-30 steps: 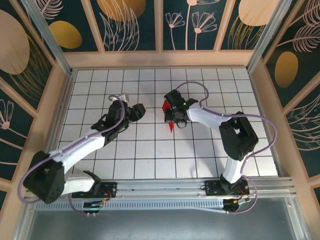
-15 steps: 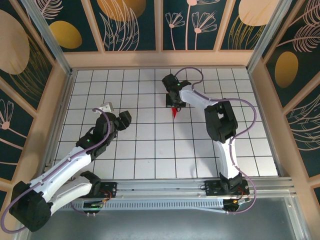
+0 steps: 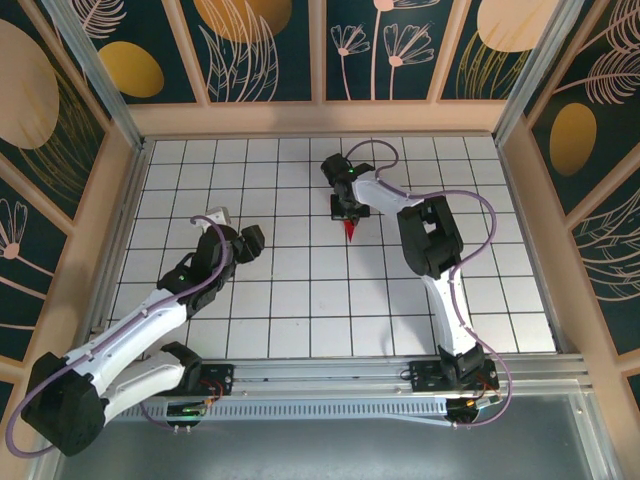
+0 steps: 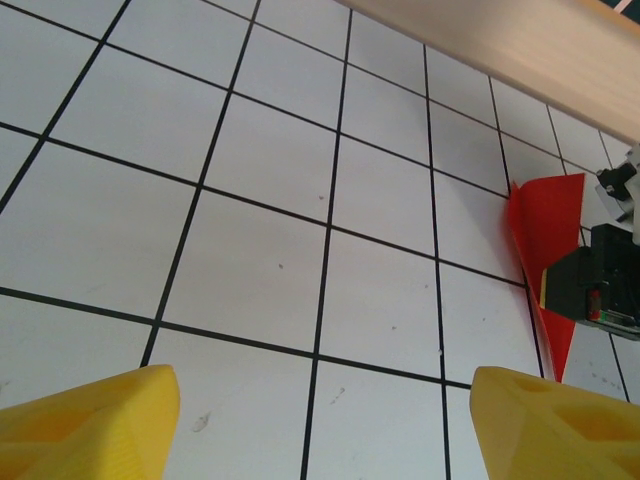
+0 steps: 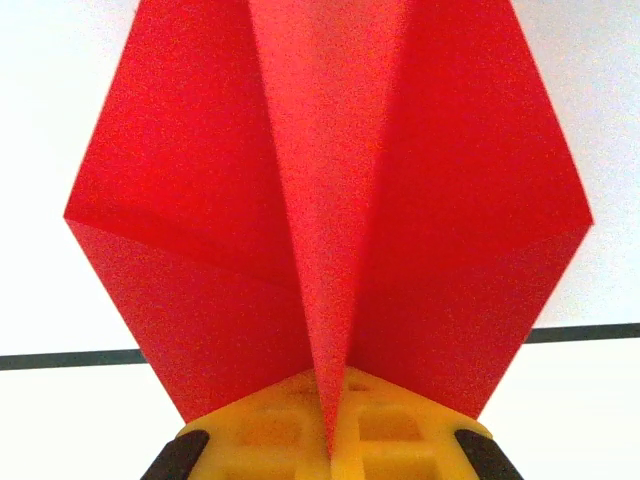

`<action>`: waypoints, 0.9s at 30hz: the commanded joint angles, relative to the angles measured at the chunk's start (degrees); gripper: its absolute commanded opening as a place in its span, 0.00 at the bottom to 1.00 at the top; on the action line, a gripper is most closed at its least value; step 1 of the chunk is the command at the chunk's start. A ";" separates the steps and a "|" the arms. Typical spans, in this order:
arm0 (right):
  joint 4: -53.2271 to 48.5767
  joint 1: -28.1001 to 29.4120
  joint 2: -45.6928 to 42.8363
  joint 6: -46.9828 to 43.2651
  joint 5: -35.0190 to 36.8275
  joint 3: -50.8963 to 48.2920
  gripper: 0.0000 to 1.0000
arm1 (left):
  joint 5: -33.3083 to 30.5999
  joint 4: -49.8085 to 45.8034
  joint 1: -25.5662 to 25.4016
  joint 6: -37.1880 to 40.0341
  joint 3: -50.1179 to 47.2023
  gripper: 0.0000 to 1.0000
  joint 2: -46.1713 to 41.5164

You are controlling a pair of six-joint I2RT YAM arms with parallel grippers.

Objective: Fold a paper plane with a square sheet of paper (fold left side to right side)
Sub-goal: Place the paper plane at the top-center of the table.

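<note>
So the right gripper (image 5: 330,440) is clamped tight on the paper plane (image 5: 330,200). In the wrist view the yellow fingers (image 5: 400,430) are pressed together at the bottom, and the plane's centre ridge runs straight down into them. The red paper fans out on both sides of that ridge into a kite shape with crisp creases. From above, the right gripper (image 3: 347,207) sits over the far-middle part of the white grid table (image 3: 300,310), a bit right of centre. Just the pointed red tip of the plane (image 3: 350,230) pokes out from under it toward the near edge. Honestly can't tell if the paper is flat on the table or lifted a bit. The left gripper (image 3: 245,240) is well off to the left of the plane and touches nothing. In its own wrist view the left gripper (image 4: 320,440) has its two yellow fingertips (image 4: 90,425) spread wide apart, with nothing but bare grid tiles between them. That same view catches the red plane (image 4: 545,225) at the right edge, with the right gripper (image 4: 590,290) on top of it.
</note>
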 commanded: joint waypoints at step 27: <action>3.01 -0.68 -0.61 -0.33 -0.99 -4.70 0.28 | 0.38 0.11 0.15 0.59 1.11 0.78 1.52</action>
